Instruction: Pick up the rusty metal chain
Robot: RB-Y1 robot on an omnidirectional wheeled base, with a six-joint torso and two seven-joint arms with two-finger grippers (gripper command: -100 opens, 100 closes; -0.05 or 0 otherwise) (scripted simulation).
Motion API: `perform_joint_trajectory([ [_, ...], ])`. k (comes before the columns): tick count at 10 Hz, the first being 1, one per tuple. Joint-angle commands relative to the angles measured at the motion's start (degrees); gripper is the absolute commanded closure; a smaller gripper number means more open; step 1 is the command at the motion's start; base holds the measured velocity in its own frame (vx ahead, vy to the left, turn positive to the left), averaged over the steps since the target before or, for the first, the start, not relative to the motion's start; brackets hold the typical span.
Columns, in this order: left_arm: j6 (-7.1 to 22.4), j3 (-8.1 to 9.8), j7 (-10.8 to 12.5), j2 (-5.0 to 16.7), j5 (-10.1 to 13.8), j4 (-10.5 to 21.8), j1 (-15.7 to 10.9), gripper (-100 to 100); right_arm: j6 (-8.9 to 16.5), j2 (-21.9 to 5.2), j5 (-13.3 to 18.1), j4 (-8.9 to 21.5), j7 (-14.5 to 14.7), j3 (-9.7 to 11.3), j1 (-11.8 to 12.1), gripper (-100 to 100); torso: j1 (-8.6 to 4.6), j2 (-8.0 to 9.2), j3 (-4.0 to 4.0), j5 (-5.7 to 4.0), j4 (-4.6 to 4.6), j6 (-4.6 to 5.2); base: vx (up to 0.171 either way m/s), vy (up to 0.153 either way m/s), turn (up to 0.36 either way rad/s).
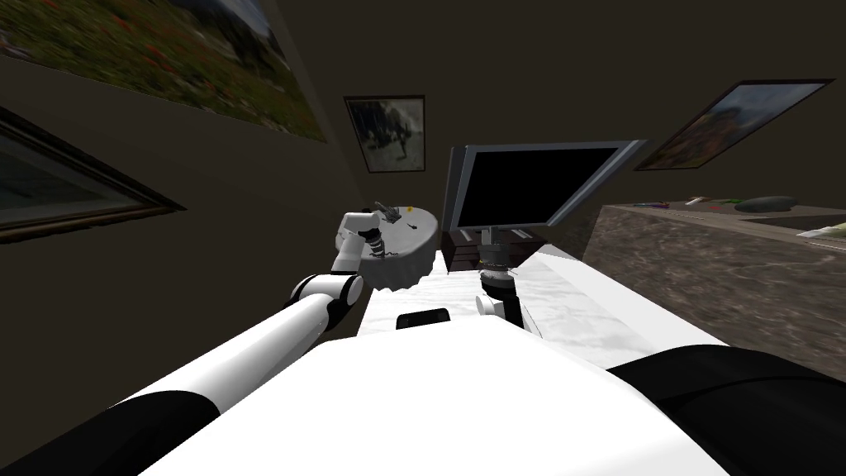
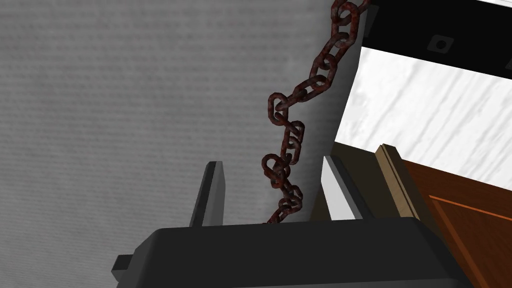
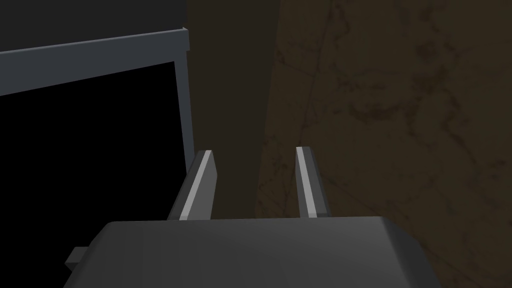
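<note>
Left pincer (image 2: 272, 160), spread, straddles one rusty chain (image 2: 320, 75); right pincer (image 3: 255, 151) likewise spread.

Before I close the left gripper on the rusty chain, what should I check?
1. The rusty reddish-brown metal link chain lies between the fingers of the left gripper: ok.
2. The left gripper is open: ok.
3. The chain rests on the round grey table: ok.
4. Fingertips low enough to catch the links: cannot tell.
5. The right gripper is open, holding nothing, beside the black-screened monitor: ok.
</note>
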Motion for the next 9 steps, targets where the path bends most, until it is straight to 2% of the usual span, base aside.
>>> perform_joint_trajectory([
  [1, 0.0, 0.0, 0.0, 0.0, 0.0, 0.0, 0.0, 100, 0.0, 0.0, 0.0, 0.0, 0.0, 0.0, 0.0, 0, 0.0, 0.0, 0.0, 0.0, 0.0, 0.0, 0.0, 0.0, 0.0],
  [4, 0.0, -0.01, 0.0, 0.0, 0.0, 0.0, 0.0, 100, 0.0, 0.0, 0.0, 0.0, 0.0, 0.0, 0.0, 0, 0.03, -0.06, -0.05, 0.02, -0.03, -0.01, 0.0, 0.0, 0.0],
  [5, 0.0, -0.01, 0.0, 0.0, 0.0, 0.0, 0.0, 0, 0.0, 0.0, 0.0, 0.0, 0.0, 0.0, 0.0, 0, 0.03, -0.06, -0.05, 0.02, -0.04, -0.01, 0.0, 0.0, 0.0],
  [6, 1.7, 0.13, 0.3, 0.2, 0.3, -1.2, -0.5, 100, 0.0, 0.0, 0.0, 0.0, 0.0, 0.0, 0.0, 0, 0.03, -0.07, -0.05, 0.02, -0.04, -0.01, 0.0, 0.0, 0.0],
  [7, 2.6, 0.19, 0.4, 0.3, 0.4, -1.7, -0.9, 100, 0.0, 0.0, 0.0, 0.0, 0.0, 0.0, 0.0, 0, 0.03, -0.05, -0.03, 0.01, -0.01, -0.01, 0.001, 0.007, 0.004],
  [8, 2.0, 0.15, 0.4, 0.2, 0.3, -1.4, -0.7, 100, 0.0, 0.0, 0.0, 0.0, 0.0, 0.0, 0.0, 0, 0.04, -0.04, -0.02, 0.01, -0.01, -0.01, 0.0, 0.0, 0.0],
  [9, 2.2, 0.16, 0.4, 0.3, 0.3, -1.5, -0.8, 0, 0.0, 0.0, 0.0, 0.0, 0.0, 0.0, 0.0, 0, 0.04, -0.05, -0.04, 0.02, -0.04, -0.01, 0.0, 0.0, 0.0],
])
